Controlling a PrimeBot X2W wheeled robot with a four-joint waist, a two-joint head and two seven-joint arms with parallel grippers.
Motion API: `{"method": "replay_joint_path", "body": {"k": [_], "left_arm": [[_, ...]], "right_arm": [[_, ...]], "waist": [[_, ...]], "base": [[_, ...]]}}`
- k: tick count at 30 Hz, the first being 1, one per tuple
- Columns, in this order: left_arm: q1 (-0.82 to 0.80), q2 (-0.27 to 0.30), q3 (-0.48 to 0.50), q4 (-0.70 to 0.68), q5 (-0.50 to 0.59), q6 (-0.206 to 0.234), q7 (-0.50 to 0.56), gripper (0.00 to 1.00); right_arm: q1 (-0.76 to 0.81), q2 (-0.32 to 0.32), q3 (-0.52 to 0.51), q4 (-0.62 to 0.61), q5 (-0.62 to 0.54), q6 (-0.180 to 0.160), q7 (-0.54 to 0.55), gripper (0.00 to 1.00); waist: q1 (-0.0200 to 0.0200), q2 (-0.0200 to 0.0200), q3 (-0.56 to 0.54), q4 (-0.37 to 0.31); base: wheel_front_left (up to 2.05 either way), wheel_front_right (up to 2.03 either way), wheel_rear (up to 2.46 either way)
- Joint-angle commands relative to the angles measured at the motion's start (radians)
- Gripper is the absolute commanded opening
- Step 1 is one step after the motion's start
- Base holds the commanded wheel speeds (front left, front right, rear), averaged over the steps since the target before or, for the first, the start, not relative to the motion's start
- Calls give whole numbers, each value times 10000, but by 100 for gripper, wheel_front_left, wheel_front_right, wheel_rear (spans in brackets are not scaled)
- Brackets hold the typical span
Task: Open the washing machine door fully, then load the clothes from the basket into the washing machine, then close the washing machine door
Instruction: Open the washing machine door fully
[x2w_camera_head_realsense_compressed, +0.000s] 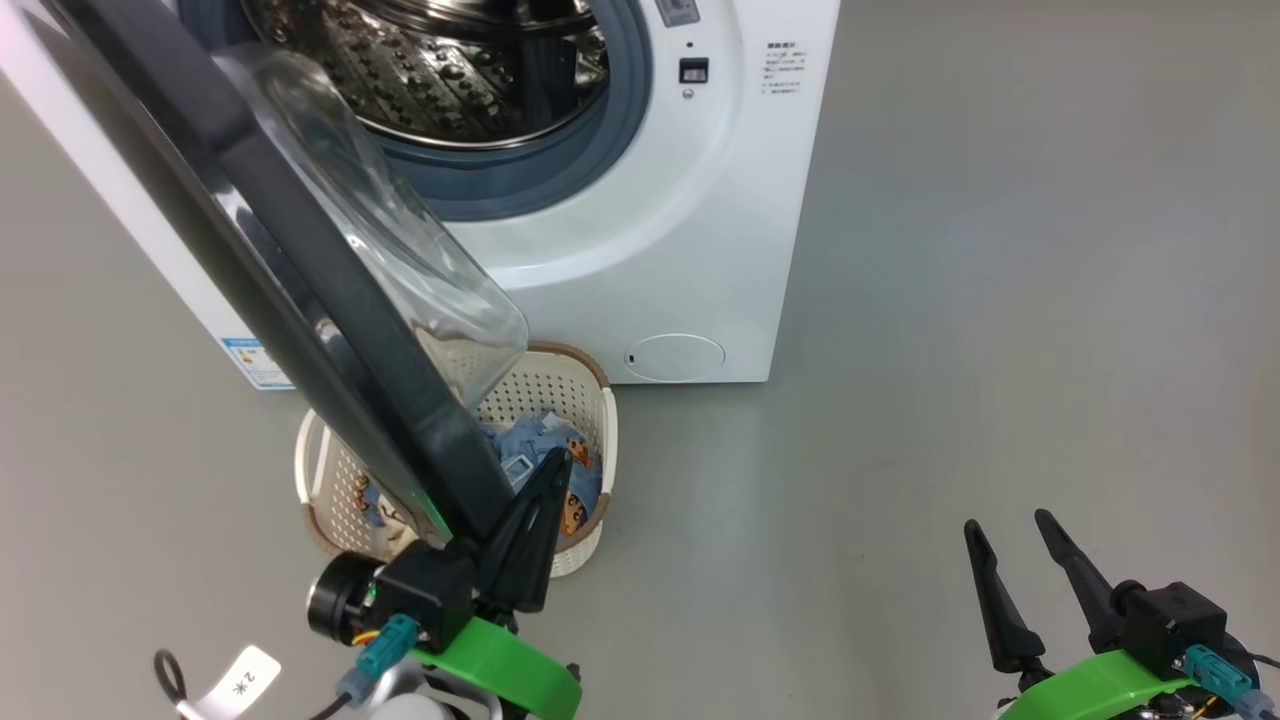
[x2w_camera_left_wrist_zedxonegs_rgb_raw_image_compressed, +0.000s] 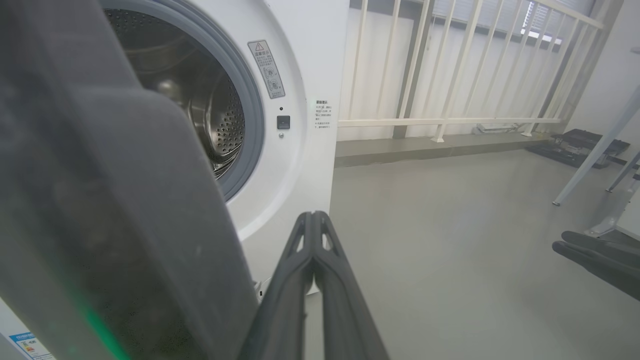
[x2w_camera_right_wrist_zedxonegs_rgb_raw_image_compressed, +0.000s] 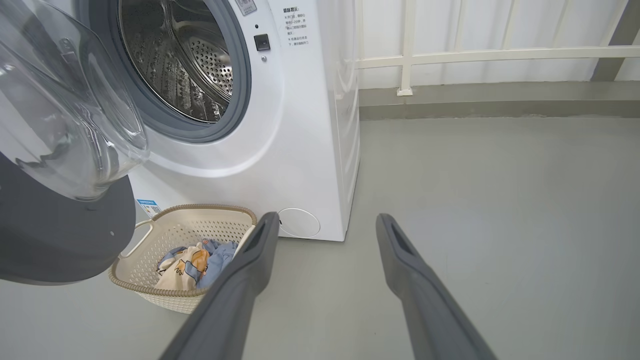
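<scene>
The white washing machine (x2w_camera_head_realsense_compressed: 690, 230) stands with its steel drum exposed. Its door (x2w_camera_head_realsense_compressed: 300, 280), black-rimmed with a bulging clear window, is swung out over the basket (x2w_camera_head_realsense_compressed: 590, 400). My left gripper (x2w_camera_head_realsense_compressed: 560, 460) is shut, its fingers pressed together right beside the door's lower edge, above the basket. In the left wrist view the left gripper (x2w_camera_left_wrist_zedxonegs_rgb_raw_image_compressed: 312, 216) points past the blurred dark door (x2w_camera_left_wrist_zedxonegs_rgb_raw_image_compressed: 100, 225) toward the washing machine (x2w_camera_left_wrist_zedxonegs_rgb_raw_image_compressed: 305, 75). The clothes (x2w_camera_right_wrist_zedxonegs_rgb_raw_image_compressed: 192, 265) lie in the basket (x2w_camera_right_wrist_zedxonegs_rgb_raw_image_compressed: 150, 295), light blue and cream. My right gripper (x2w_camera_head_realsense_compressed: 1005, 520) stands open over bare floor, apart from everything.
Grey floor (x2w_camera_head_realsense_compressed: 1000, 300) spreads to the right of the machine. A white railing (x2w_camera_left_wrist_zedxonegs_rgb_raw_image_compressed: 450, 65) runs along the far wall. Dark gear and white table legs (x2w_camera_left_wrist_zedxonegs_rgb_raw_image_compressed: 590, 160) stand at the far right in the left wrist view.
</scene>
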Motion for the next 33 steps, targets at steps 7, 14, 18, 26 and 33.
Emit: {"method": "replay_joint_path", "body": {"k": [7, 14, 18, 26, 33], "left_arm": [[118, 208, 762, 48, -90, 276, -63, 0], [290, 230, 839, 227, -8, 388, -63, 0], [433, 254, 901, 234, -33, 474, -63, 0], [808, 432, 1032, -179, -60, 684, -60, 0], [1231, 603, 1118, -1004, -60, 954, 111, 0]], "right_arm": [[21, -82, 314, -105, 186, 16, -123, 100], [65, -62, 334, -47, 269, 16, -123, 100], [81, -20, 323, -33, 286, 16, -123, 100], [104, -37, 278, -60, 291, 16, -124, 100], [38, -33, 302, -39, 283, 16, -124, 100]], "waist": [[0, 0, -177, 265], [0, 0, -275, 549], [0, 0, -275, 751], [0, 0, -154, 1280], [0, 0, -96, 1716]], "base": [[0, 0, 0], [0, 0, 0], [0, 0, 0], [0, 0, 0], [0, 0, 0]]}}
